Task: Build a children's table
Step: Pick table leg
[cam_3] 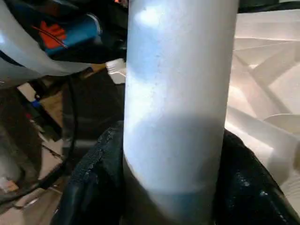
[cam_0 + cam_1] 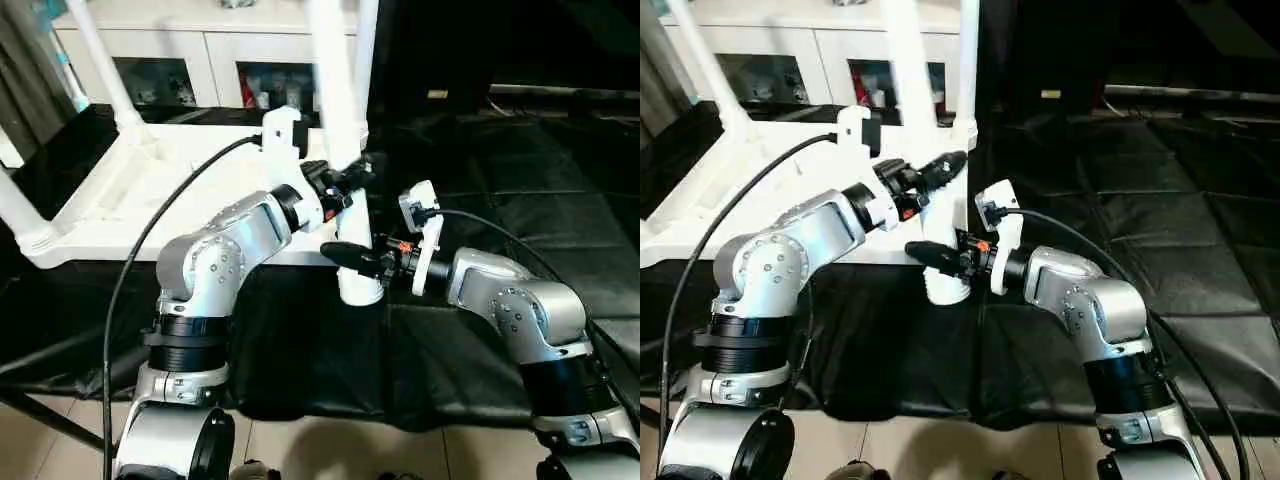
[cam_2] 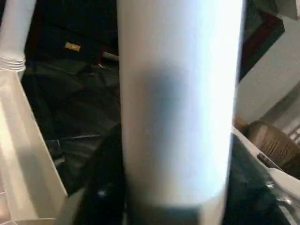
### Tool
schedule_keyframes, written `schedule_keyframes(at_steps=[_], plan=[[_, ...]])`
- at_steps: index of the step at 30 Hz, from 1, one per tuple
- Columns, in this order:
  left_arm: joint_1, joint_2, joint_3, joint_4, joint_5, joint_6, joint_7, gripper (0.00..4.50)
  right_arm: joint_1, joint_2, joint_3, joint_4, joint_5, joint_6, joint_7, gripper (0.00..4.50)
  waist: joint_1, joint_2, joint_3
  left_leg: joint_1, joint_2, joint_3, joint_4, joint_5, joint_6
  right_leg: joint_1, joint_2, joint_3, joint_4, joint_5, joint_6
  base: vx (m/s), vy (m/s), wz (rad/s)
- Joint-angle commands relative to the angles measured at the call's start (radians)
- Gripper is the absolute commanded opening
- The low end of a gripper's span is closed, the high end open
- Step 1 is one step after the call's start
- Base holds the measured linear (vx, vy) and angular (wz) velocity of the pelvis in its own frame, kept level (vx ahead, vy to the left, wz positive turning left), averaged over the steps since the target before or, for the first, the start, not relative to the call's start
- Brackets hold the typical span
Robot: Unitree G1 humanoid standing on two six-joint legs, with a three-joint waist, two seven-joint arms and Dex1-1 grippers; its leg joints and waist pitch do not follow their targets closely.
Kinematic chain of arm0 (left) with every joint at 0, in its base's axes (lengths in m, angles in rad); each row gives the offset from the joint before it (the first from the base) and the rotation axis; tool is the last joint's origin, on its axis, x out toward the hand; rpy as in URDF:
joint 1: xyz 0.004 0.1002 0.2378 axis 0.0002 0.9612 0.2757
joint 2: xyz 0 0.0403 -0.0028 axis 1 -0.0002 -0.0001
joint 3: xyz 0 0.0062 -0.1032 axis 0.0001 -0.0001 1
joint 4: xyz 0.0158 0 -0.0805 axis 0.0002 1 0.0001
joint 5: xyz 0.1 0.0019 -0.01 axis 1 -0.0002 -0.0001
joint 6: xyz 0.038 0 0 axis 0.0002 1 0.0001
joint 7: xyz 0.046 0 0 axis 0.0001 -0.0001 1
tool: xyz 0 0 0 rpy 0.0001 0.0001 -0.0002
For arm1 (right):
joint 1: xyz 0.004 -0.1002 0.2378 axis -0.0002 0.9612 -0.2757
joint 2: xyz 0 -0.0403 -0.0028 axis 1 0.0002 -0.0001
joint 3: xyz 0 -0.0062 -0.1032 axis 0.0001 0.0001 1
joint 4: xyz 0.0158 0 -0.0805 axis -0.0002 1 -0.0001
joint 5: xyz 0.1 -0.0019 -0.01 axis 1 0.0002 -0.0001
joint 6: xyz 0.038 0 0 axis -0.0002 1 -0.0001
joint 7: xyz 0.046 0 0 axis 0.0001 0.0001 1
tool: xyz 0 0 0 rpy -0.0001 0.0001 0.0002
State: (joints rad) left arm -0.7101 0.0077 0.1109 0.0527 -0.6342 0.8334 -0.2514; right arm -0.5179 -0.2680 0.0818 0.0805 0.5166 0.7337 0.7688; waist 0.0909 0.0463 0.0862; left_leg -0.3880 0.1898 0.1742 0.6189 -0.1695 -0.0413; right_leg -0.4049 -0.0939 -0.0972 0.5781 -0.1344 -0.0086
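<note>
Leg (image 2: 338, 130) held in the air, right end effector clamping it, left one still closing.

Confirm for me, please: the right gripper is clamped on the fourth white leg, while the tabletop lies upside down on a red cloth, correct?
Not quite: the cloth is black, as the right eye view shows. The rest holds: the right gripper clamps the leg, and the tabletop lies upside down.

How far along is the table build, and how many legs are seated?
The top lies upside down on the black cloth. Three legs appear socketed: far left, near left and far right. In hand: the fourth leg, upright at the near right corner, with the left pincer closing on it above and the right pincer gripping it lower down. It is not seated yet. Left: seat it, then flip the table.
</note>
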Motion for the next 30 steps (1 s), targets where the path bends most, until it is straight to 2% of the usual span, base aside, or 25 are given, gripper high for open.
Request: schedule_keyframes(at_steps=[1,5,6,8,10,12,14,16,17,20,21,24,25,29,30], plan=[[0.012,0.011,0.023,0.005,0.014,-0.015,0.007,2.1,-0.029,0.007,-0.016,-0.03,0.037,-0.004,0.024,2.29,0.005,-0.01,-0.097,0.018,0.027,-0.013,-0.076,-0.211,0.011,0.047,-0.048,0.037,-0.065,-0.332,-0.133,0.0,0.0,0.0],[0.024,0.046,-0.003,-0.025,-0.054,-0.025,-0.167,1.93,-0.014,-0.009,-0.026,-0.054,0.104,0.044,0.094,2.84,0.011,-0.011,-0.102,0.013,0.026,-0.012,-0.074,-0.155,0.037,0.058,-0.051,0.038,-0.054,-0.271,-0.168,0.0,0.0,0.0],[0.032,0.078,-0.031,-0.046,-0.082,-0.013,-0.264,1.9,-0.006,-0.025,-0.023,-0.064,0.123,0.057,0.129,2.98,0.012,-0.011,-0.101,0.014,0.027,-0.012,-0.074,-0.149,0.04,0.056,-0.05,0.039,-0.054,-0.265,-0.172,0.0,0.0,0.0],[0.039,0.114,-0.06,-0.067,-0.118,0.012,-0.374,1.88,-0.002,-0.043,-0.016,-0.067,0.123,0.062,0.149,3.07,0.015,-0.009,-0.101,0.016,0.029,-0.011,-0.075,-0.139,0.043,0.054,-0.049,0.04,-0.049,-0.254,-0.18,0.0,0.0,0.0],[0.039,0.124,-0.066,-0.069,-0.128,0.017,-0.404,1.88,-0.003,-0.047,-0.013,-0.064,0.122,0.064,0.156,3.21,0.012,-0.005,-0.097,0.018,0.031,-0.01,-0.077,-0.166,0.028,0.053,-0.049,0.04,-0.051,-0.268,-0.193,0.0,0.0,0.0],[0.025,0.157,-0.072,-0.061,-0.173,0.032,-0.533,1.88,-0.001,-0.081,-0.002,-0.063,0.127,0.074,0.212,3.23,0.014,-0.007,-0.096,0.021,0.029,-0.009,-0.079,-0.197,0.02,0.054,-0.051,0.04,-0.056,-0.307,-0.187,0.0,0.0,0.0],[0.018,0.16,-0.069,-0.052,-0.184,0.033,-0.56,1.88,-0.002,-0.089,0.0,-0.058,0.13,0.075,0.226,3.23,0.013,-0.001,-0.094,0.023,0.031,-0.011,-0.082,-0.224,0.008,0.053,-0.051,0.041,-0.058,-0.342,-0.173,0.0,0.0,0.0],[0.006,0.161,-0.058,-0.033,-0.203,0.035,-0.592,1.88,-0.004,-0.101,0.002,-0.051,0.14,0.082,0.244,3.23,0.011,-0.003,-0.09,0.027,0.03,-0.011,-0.084,-0.265,-0.004,0.051,-0.05,0.039,-0.067,-0.391,-0.157,0.0,0.0,0.0],[-0.002,0.158,-0.052,-0.025,-0.211,0.034,-0.599,1.88,-0.004,-0.107,0.006,-0.048,0.139,0.085,0.251,3.04,0.011,-0.004,-0.089,0.028,0.03,-0.012,-0.084,-0.281,-0.009,0.051,-0.05,0.038,-0.069,-0.414,-0.148,0.0,0.0,0.0],[-0.021,0.15,-0.039,0.002,-0.224,0.018,-0.615,1.88,-0.003,-0.119,0.017,-0.042,0.133,0.094,0.259,2.83,0.011,-0.005,-0.092,0.028,0.028,-0.013,-0.083,-0.278,-0.013,0.052,-0.051,0.037,-0.072,-0.433,-0.132,0.0,0.0,0.0],[-0.022,0.149,-0.038,0.003,-0.227,0.017,-0.619,1.88,-0.004,-0.115,0.017,-0.041,0.129,0.091,0.256,2.62,0.011,-0.006,-0.093,0.027,0.028,-0.013,-0.083,-0.27,-0.011,0.053,-0.051,0.038,-0.071,-0.432,-0.129,0.0,0.0,0.0],[-0.02,0.148,-0.046,0.004,-0.211,-0.001,-0.616,1.88,-0.005,-0.109,0.02,-0.036,0.117,0.08,0.244,2.45,0.012,-0.007,-0.095,0.023,0.03,-0.014,-0.083,-0.251,-0.009,0.054,-0.052,0.037,-0.069,-0.418,-0.131,0.0,0.0,0.0],[-0.02,0.146,-0.048,0.006,-0.2,-0.011,-0.61,2.44,-0.006,-0.109,0.021,-0.034,0.115,0.077,0.242,2.4,0.012,-0.009,-0.096,0.023,0.03,-0.014,-0.083,-0.245,-0.008,0.054,-0.052,0.038,-0.068,-0.412,-0.13,0.0,0.0,0.0],[-0.03,0.139,-0.05,0.038,-0.126,-0.032,-0.501,2.64,-0.013,-0.096,0.023,-0.024,0.091,0.051,0.206,2.09,0.013,-0.008,-0.1,0.021,0.031,-0.013,-0.081,-0.218,-0.012,0.054,-0.052,0.04,-0.061,-0.362,-0.148,0.0,0.0,0.0],[-0.028,0.143,-0.064,0.036,-0.092,-0.051,-0.479,2.93,-0.015,-0.093,0.022,-0.022,0.087,0.047,0.2,2.01,0.013,-0.008,-0.102,0.021,0.03,-0.013,-0.08,-0.216,-0.01,0.055,-0.051,0.039,-0.059,-0.348,-0.15,0.0,0.0,0.0]])
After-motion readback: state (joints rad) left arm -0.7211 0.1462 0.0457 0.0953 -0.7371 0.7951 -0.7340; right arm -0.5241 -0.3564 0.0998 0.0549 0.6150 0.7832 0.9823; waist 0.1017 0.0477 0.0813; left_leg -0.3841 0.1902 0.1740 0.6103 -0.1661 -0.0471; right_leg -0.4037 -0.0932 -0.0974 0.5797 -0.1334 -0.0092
